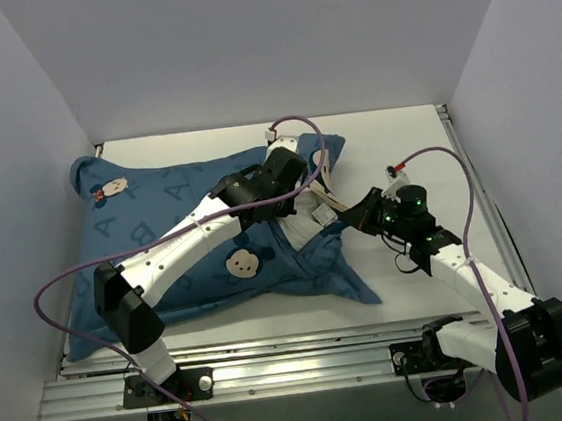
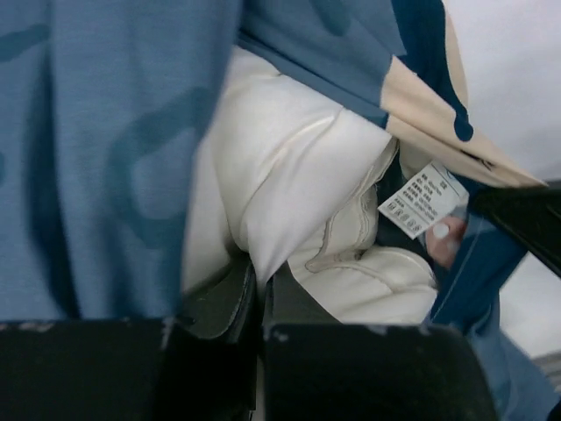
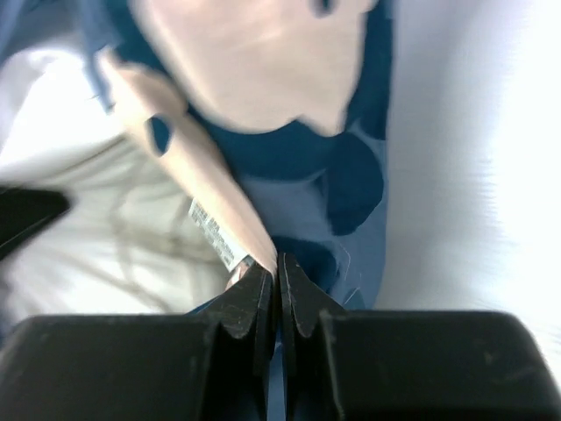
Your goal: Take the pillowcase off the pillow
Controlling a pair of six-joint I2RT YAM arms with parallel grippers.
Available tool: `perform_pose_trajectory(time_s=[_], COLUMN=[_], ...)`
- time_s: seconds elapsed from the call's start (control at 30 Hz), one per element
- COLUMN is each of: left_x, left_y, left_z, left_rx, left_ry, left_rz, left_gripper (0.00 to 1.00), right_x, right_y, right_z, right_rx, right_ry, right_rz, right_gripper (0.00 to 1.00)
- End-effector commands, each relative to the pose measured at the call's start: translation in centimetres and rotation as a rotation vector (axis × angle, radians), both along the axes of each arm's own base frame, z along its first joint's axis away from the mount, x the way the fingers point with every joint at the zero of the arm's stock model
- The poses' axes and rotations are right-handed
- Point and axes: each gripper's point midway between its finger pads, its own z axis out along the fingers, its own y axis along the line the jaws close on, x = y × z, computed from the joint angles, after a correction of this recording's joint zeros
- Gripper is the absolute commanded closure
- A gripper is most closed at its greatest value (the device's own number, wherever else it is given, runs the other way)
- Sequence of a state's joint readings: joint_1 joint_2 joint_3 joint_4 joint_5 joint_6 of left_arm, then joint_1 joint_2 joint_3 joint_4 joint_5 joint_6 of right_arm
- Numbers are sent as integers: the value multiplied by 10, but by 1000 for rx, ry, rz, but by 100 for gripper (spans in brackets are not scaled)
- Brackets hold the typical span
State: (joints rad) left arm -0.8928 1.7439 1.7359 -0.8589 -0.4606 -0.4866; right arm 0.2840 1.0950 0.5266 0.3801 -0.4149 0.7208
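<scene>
While the left claw (image 2: 260,294) is pinched shut on a fold of the white pillow (image 2: 289,167) rising just ahead of it, the right claw (image 3: 278,285) is clamped on the pillowcase (image 3: 351,189) hem, blue cloth spreading beyond its tips over the counter (image 1: 399,138).

Top camera looks down over the whole table (image 1: 395,148); 2 wrist cameras sit close, both facing the pillowcase (image 2: 105,149) opening.

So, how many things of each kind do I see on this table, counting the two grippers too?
blue printed pillowcase: 1
white pillow: 1
white care label: 1
grippers: 2, the left gripper and the right gripper
total: 5
</scene>
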Motion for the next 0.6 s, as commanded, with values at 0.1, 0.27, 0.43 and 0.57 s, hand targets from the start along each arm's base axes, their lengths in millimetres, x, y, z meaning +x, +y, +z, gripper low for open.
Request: perform_pose_trajectory(time_s=[0.1, 0.27, 0.43, 0.57], left_x=[6, 8, 20, 23], left_y=[108, 119, 55, -6], left_z=[94, 119, 101, 76], left_rx=[-25, -124, -224, -276], left_ry=[-202, -256, -215, -196], left_rz=[211, 246, 142, 93], left_gripper=[98, 98, 98, 98], right_x=[-22, -23, -14, -6], right_y=[-95, -86, -55, -41], right_z=[-88, -98, -65, -15], right_rx=[-220, -198, -209, -249], right_ry=[328, 357, 276, 215], right_rz=[-269, -219, -104, -104], right_gripper=[100, 100, 100, 93])
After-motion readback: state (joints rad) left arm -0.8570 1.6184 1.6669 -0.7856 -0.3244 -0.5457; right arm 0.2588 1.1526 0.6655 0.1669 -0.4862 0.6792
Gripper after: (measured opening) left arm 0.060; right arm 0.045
